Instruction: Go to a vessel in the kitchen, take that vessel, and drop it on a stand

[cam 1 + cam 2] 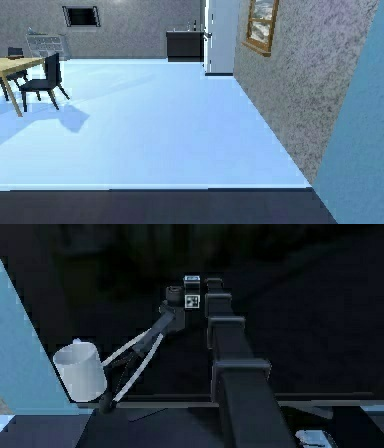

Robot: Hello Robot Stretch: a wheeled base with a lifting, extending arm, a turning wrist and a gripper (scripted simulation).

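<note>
Jaws: I can't tell their spread; the gripper (105, 402) holds the white mug (78, 369).
Mug: hanging at the fingertips, clear of every surface, which I judge is for carrying.
Ahead: bare floor (160, 120), free to drive across.
Far wall: 1 dark cabinet (185, 45), possibly a sink counter.

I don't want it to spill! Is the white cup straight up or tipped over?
Upright, or nearly: the white cup has its round rim on top. What is inside cannot be told.
</note>
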